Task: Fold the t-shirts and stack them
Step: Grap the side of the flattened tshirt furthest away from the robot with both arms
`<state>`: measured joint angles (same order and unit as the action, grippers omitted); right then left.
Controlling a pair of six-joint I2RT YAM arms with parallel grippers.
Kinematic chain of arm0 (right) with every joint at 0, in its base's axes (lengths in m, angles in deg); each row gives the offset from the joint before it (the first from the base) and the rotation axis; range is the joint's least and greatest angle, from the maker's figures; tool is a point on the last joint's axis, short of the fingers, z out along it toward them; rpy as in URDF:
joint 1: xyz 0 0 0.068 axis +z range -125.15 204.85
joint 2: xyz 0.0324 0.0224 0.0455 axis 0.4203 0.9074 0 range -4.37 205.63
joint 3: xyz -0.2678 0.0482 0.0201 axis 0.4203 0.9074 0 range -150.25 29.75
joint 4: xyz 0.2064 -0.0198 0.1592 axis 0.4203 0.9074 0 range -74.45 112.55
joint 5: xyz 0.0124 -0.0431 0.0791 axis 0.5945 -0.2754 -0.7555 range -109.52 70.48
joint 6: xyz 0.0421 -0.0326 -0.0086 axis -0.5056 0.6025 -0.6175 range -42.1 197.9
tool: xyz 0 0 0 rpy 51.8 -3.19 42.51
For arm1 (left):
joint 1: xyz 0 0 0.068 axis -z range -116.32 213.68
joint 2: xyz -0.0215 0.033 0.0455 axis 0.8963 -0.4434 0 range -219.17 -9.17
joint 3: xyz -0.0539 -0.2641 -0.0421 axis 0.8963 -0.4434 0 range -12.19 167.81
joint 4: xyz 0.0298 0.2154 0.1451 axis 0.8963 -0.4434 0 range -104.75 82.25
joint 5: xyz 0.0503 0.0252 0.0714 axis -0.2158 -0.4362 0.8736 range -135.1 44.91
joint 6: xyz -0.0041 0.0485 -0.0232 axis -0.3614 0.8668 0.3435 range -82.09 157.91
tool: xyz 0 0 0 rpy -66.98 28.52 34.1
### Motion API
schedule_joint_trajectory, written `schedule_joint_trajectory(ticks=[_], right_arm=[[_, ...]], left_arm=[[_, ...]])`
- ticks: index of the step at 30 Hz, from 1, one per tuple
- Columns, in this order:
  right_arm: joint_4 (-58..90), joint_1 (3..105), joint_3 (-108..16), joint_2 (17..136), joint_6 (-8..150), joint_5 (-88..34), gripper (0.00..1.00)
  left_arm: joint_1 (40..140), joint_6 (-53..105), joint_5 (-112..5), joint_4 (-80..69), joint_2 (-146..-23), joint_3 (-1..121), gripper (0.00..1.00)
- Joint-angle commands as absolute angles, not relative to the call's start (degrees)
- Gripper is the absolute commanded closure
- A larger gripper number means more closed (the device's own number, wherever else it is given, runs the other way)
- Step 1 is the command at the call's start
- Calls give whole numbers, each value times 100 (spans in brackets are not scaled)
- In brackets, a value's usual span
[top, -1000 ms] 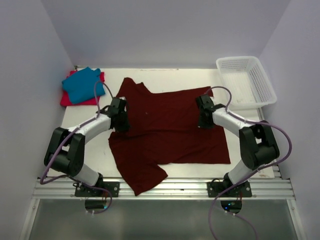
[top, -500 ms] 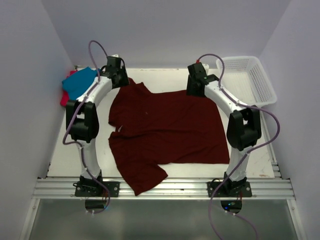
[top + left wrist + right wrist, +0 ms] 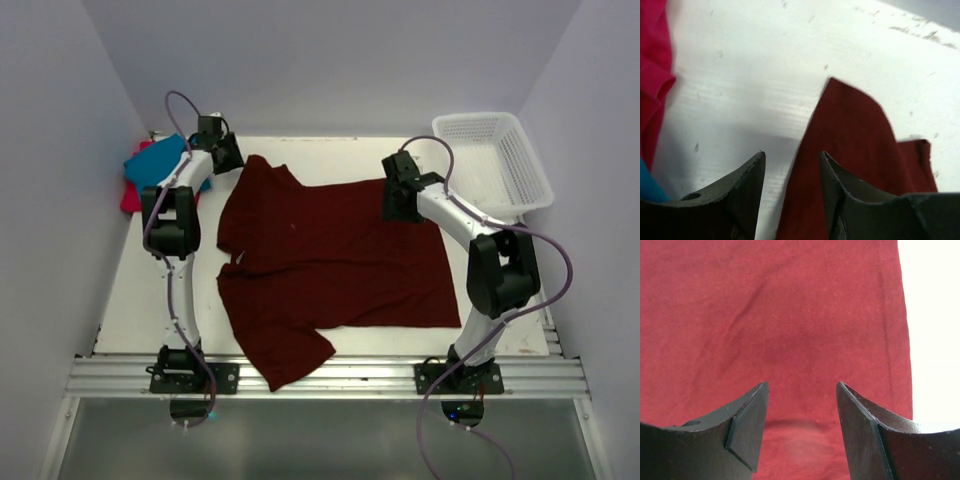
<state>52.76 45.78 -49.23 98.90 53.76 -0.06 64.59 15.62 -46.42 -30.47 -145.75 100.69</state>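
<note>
1. Folding of the maroon shirt (image 3: 340, 260) was judged to be the step in hand. It was spread wide on the table (image 3: 330, 152) and had not yet been brought to a neat packet or stacked.
2. The left gripper (image 3: 792, 157) was held with its jaws parted and nothing between them. Bare table lay under the gap, while the tip of the shirt's far sleeve lay just ahead of it and under the finger on the shirt's side.
3. The right gripper (image 3: 802, 387) was likewise parted and empty. The shirt's far right part lay directly beneath and ahead of both fingers, with its side edge just beyond the outer finger. Whether the cloth was touched could not be told.
4. The teal shirt (image 3: 152, 166) was seen piled on the red-pink shirt (image 3: 652, 75), close by the left gripper on its outer side and apart from the maroon one.
5. For the next move, it was judged that each gripper would need to be lowered onto an edge and closed on the cloth. The left would first have to be shifted over the sleeve.
</note>
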Motion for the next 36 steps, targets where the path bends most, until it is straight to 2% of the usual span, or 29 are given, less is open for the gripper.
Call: schedule_joint_trajectory(ticks=[1, 6, 13, 17, 18, 19, 21, 22, 29, 30, 31, 33, 34, 36], right_arm=[[5009, 4560, -4804, 9425, 5478, -98, 40], [5062, 4551, -4759, 9398, 5487, -28, 40], [5115, 4560, -4689, 9275, 5452, -80, 40], [5115, 4560, -4549, 9117, 5452, -28, 40], [5115, 4560, -4522, 9100, 5452, -28, 40], [5115, 4560, -4513, 9099, 5460, 7, 40], [5132, 4560, -4504, 9134, 5461, 51, 40], [5141, 4551, -4531, 9161, 5461, 86, 41], [5185, 4560, -4628, 9381, 5364, 183, 44], [5168, 4560, -4601, 9381, 5355, 175, 44], [5159, 4551, -4584, 9372, 5346, 157, 44], [5141, 4551, -4557, 9363, 5346, 174, 44], [5141, 4551, -4566, 9363, 5364, 174, 44], [5132, 4560, -4557, 9346, 5373, 183, 44]], left_arm=[[6377, 1594, -5212, -2227, -14830, 10347, 48], [6377, 1418, -6071, -2137, -15261, 10829, 45], [6175, 813, -6601, -1830, -15823, 11085, 42], [6096, 539, -6724, -1654, -16017, 11173, 43], [6096, 513, -6733, -1619, -16034, 11199, 46], [6096, 434, -6742, -1567, -16061, 11191, 57], [6087, 355, -6794, -1514, -16096, 11182, 82], [6087, 293, -6821, -1478, -16122, 11191, 100], [6087, 258, -6953, -1452, -16210, 11129, 100], [6087, 240, -6996, -1434, -16219, 11112, 97], [6087, 223, -7023, -1399, -16219, 11103, 87], [6087, 205, -7119, -1355, -16167, 11042, 73], [6087, 214, -7129, -1312, -16140, 11015, 59], [6087, 240, -7041, -1250, -16000, 10875, 45]])
